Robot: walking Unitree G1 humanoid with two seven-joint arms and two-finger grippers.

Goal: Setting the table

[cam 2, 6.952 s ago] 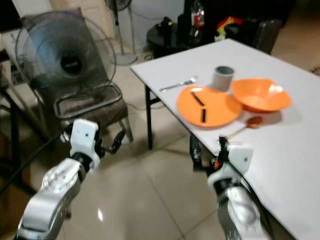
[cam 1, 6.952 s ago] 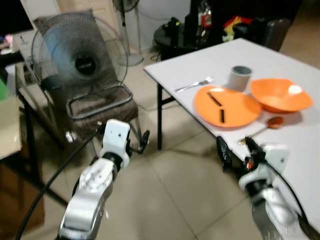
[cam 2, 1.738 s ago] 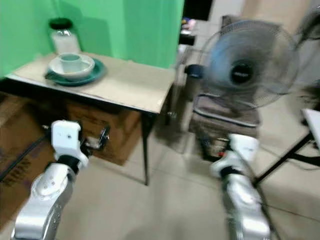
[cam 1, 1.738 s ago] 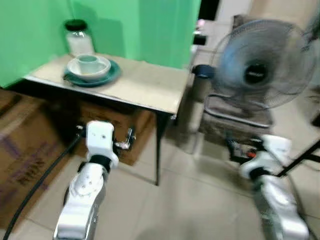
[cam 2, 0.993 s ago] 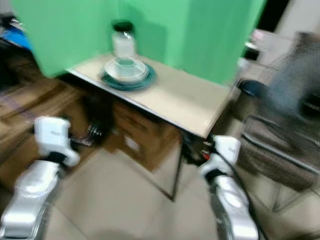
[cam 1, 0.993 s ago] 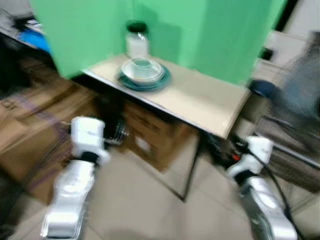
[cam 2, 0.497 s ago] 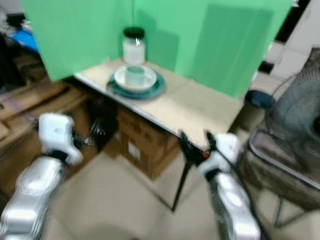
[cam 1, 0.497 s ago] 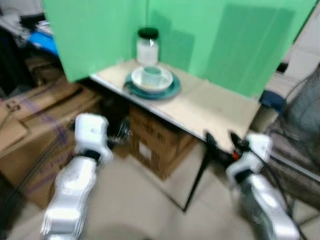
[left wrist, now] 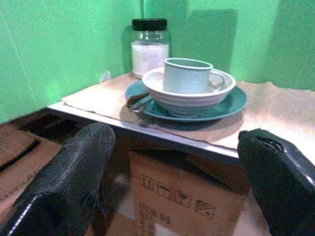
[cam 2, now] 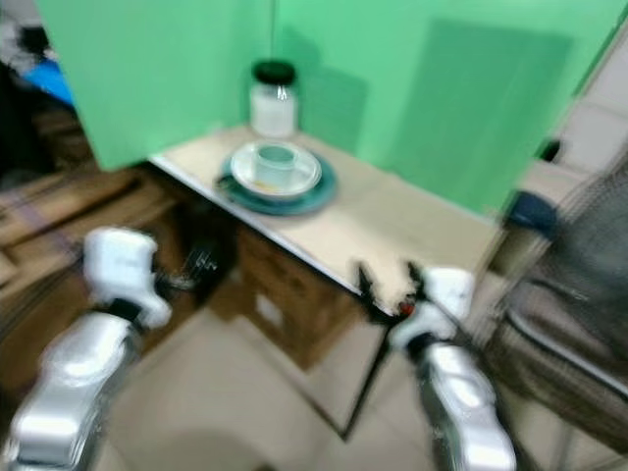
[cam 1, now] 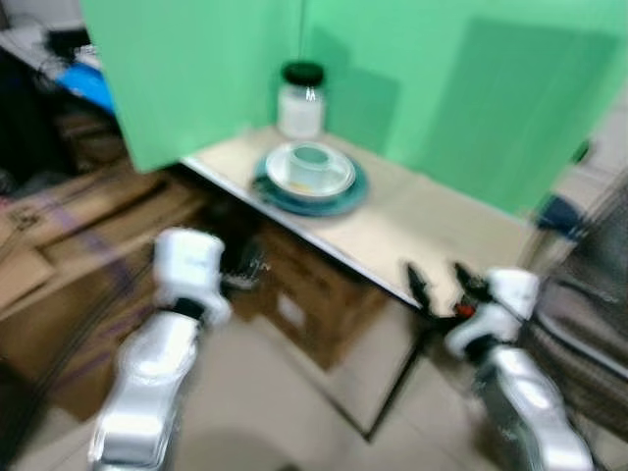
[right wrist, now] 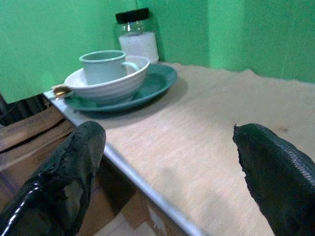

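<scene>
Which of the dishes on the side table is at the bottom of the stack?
The teal plate. It lies flat on the table, with the white bowl on it and the mug standing inside the bowl.

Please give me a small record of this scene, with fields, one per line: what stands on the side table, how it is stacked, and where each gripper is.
table: beige side table against green panels
stack: mug inside white bowl, bowl on teal plate
utensil: handle end resting on the plate rim beside the bowl
jar: glass jar with black lid, behind the plate, holding white contents
left gripper: open, low, before the table edge
right gripper: open, at the table's near edge
below table: cardboard box
</scene>
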